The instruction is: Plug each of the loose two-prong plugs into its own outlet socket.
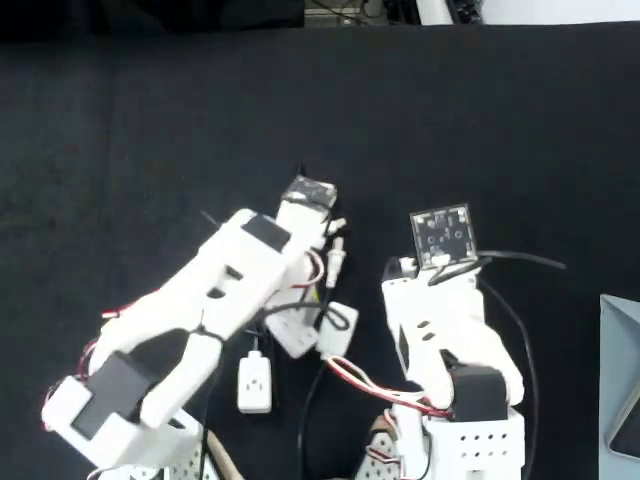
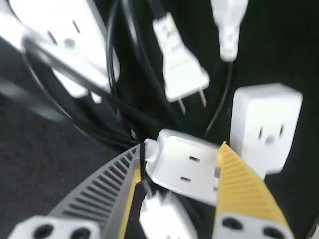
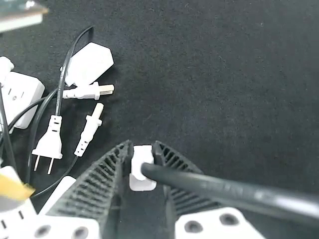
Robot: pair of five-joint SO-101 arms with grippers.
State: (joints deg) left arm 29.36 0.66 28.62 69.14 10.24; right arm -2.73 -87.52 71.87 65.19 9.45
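The left gripper (image 2: 180, 149) sat open around a white outlet socket (image 2: 187, 169) in the clutter near the middle of the worktop's (image 1: 500, 120) edge by the arms' bases. The right gripper (image 3: 142, 145) was clamped on a white plug (image 3: 138, 183) near that cluster, seemingly ready for insertion. The held plug trailed a black cord (image 3: 224, 191), its prongs hidden, while another two-prong plug (image 3: 47, 144) lay loose close by.
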